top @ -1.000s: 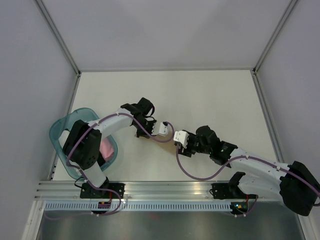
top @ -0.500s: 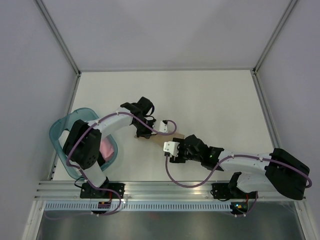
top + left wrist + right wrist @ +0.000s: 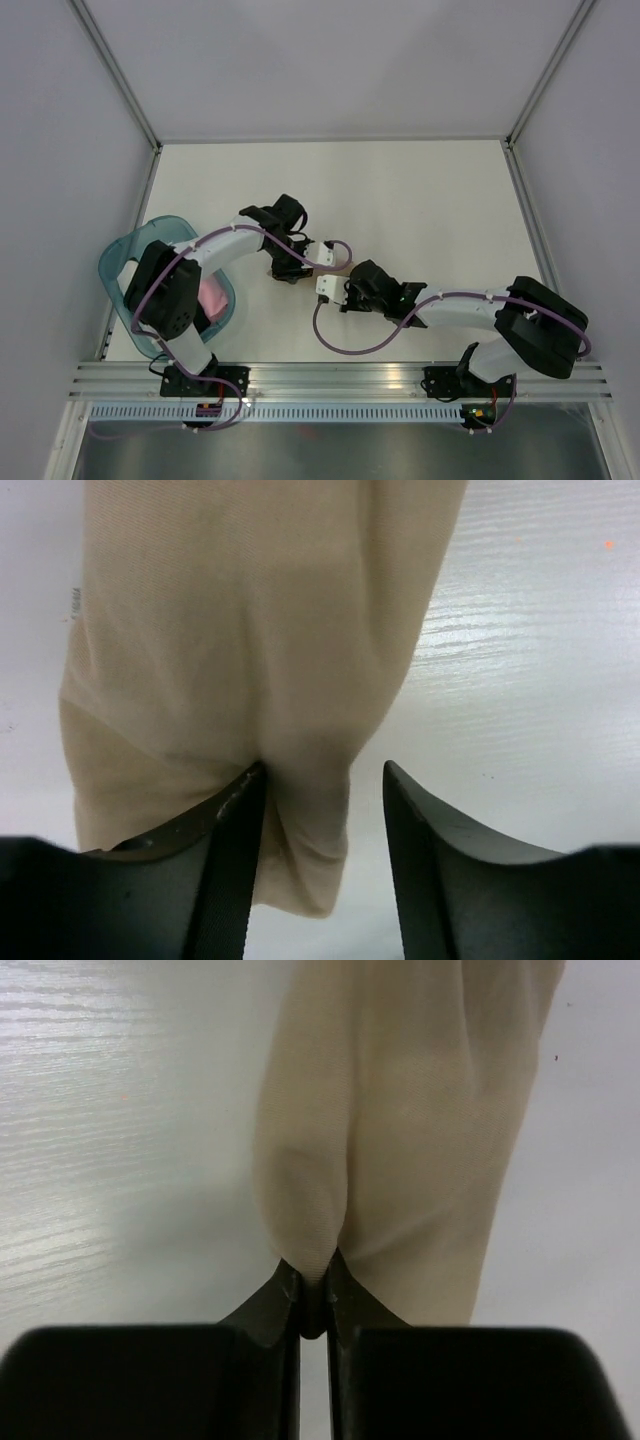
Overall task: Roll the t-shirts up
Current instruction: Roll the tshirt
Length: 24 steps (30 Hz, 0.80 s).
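Pinching a fold of the tan t-shirt (image 3: 400,1110), the right gripper (image 3: 313,1288) keeps its fingers clamped on the cloth at the bundle's 4 o'clock end, probably so the roll stays tight. At 10 o'clock the left gripper (image 3: 322,775) straddles the other end, fingers apart, one merely touching cloth. One tan t-shirt lies in the middle of the surface (image 3: 420,190). One pink t-shirt (image 3: 210,296) sits in the single teal basket (image 3: 115,262) at 9 o'clock.

Tiny print on tan t-shirt (image 3: 250,630), illegible
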Tool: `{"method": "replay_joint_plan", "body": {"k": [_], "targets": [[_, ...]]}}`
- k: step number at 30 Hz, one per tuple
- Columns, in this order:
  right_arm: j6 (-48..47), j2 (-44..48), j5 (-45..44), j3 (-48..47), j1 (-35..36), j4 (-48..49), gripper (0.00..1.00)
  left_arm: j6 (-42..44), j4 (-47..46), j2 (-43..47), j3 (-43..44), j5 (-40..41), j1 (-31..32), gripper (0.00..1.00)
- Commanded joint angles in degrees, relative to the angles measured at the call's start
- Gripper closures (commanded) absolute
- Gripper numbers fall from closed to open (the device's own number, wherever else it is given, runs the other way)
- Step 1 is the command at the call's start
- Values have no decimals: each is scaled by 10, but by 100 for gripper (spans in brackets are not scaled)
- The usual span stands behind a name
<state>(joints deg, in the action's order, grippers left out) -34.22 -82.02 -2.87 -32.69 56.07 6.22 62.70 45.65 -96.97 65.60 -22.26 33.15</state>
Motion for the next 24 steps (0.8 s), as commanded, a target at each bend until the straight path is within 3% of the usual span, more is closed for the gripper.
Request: {"method": "replay_joint_plan", "body": {"k": [1,3,4,5,11,19,24], "targets": [[3,-17,2,-19,-5,-40,94,0,-15,36,-22,-5,-8,43],[-3,-6,4,-10,-9,-41,97,6,-48,64,-46,9,-12,34],[-6,-2,5,-7,-11,-42,98,15,-99,76,-79,15,-13,13],[-9,2,6,-5,-11,-42,100,20,-128,90,-98,26,-14,1],[-37,37,26,14,-18,-40,99,54,-228,136,-169,-10,-13,0],[-20,110,193,20,-70,-58,100,69,-250,130,-152,-29,-12,0],[-14,112,248,4,-94,-101,100,99,-252,86,-131,-26,-12,0]]}}
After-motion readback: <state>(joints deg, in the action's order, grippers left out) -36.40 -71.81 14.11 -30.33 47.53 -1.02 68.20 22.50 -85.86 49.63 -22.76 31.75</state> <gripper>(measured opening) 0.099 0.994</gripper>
